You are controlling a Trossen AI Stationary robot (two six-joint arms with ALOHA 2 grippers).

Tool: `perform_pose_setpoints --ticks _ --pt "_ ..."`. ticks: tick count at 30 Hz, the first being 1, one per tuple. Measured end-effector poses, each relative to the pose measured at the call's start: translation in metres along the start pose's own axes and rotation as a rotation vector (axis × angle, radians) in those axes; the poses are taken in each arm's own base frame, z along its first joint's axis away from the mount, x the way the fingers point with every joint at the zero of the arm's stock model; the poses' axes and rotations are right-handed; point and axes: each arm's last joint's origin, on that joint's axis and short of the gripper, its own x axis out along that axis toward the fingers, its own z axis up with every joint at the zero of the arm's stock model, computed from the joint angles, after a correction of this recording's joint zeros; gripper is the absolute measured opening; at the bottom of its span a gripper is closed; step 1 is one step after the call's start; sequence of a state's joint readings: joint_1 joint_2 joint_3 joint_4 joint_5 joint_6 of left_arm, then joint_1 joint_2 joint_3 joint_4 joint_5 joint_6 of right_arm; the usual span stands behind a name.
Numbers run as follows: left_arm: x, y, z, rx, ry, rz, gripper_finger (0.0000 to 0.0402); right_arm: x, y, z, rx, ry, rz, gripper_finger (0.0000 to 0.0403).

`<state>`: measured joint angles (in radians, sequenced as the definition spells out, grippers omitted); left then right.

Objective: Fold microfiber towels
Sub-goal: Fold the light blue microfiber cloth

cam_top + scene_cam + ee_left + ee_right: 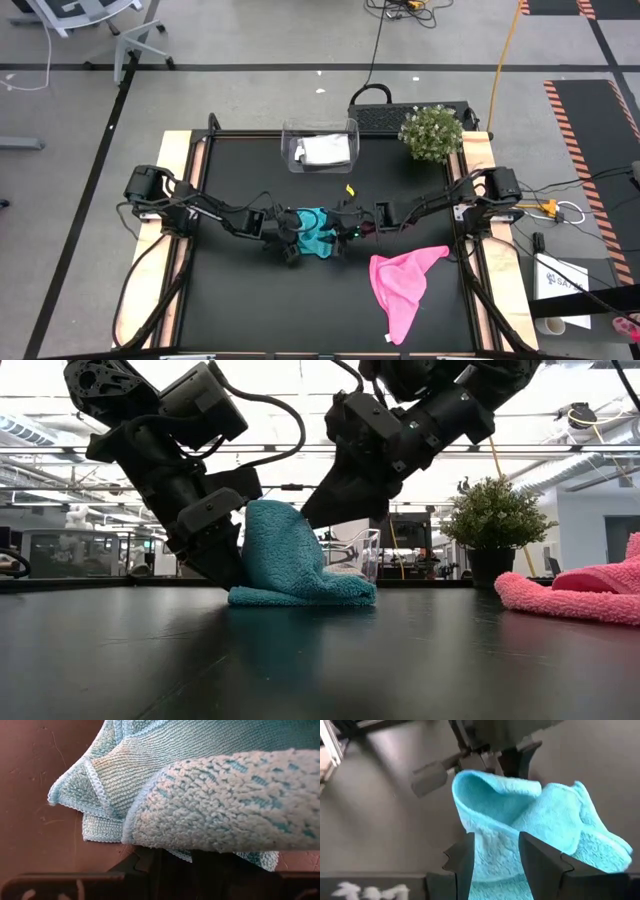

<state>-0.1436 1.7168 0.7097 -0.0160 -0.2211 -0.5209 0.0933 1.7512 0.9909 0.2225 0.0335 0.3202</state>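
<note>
The teal towel (316, 232) lies bunched at the table's middle, its lower folds on the black mat (300, 596) and its upper part raised between my two grippers. My left gripper (291, 243) is at its left side and my right gripper (343, 232) at its right side, only the left one shut on it. The pink towel (404, 282) lies crumpled on the mat at the near right. The grey-white towel (325, 150) lies in the clear bin (292, 140) at the far edge. My left gripper has a thick rolled fold of the teal towel (200, 820) lying across its fingers (148, 865); the cloth hides the place of contact. It comes slanting down from the table's left. The fold stands raised against it (255, 530), and the towel's lower layers rest on the mat. My right gripper is open over the teal towel (495, 857), the cloth showing between its two fingers (542, 862). It comes slanting down from the table's right. The held cloth stands up off the mat, slack, with the towel's lower part (330, 592) on the table.
A potted plant (432, 133) stands at the far right corner beside the bin. Bare black mat lies in front of the teal towel and to its near left (250, 300). Wooden side rails (170, 270) bound the table.
</note>
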Motion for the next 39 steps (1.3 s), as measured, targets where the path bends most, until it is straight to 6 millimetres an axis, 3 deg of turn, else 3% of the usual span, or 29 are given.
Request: perform_pose_setpoints --ticks 9,13,21,25,32,39 --pt "0.0 0.0 0.0 0.016 0.003 0.0 0.0108 0.012 0.0 0.001 0.073 -0.089 0.009 0.0144" --pt "0.0 0.0 0.0 0.016 0.006 0.0 0.0108 0.022 -0.001 -0.006 0.1 -0.082 0.016 0.0144" --pt "0.0 0.0 0.0 0.02 0.007 0.0 0.0108 0.023 -0.001 -0.009 0.096 -0.045 0.058 0.0139" --pt "0.0 0.0 0.0 0.02 0.006 0.002 0.0108 0.023 -0.001 -0.008 0.099 -0.048 0.058 0.011" --pt "0.0 0.0 0.0 0.015 0.005 0.005 0.0108 0.021 -0.001 -0.007 0.089 -0.049 0.055 0.0009" --pt "0.0 0.0 -0.001 0.007 0.005 0.008 0.0108 -0.014 -0.004 -0.002 0.081 0.073 -0.109 0.0001"
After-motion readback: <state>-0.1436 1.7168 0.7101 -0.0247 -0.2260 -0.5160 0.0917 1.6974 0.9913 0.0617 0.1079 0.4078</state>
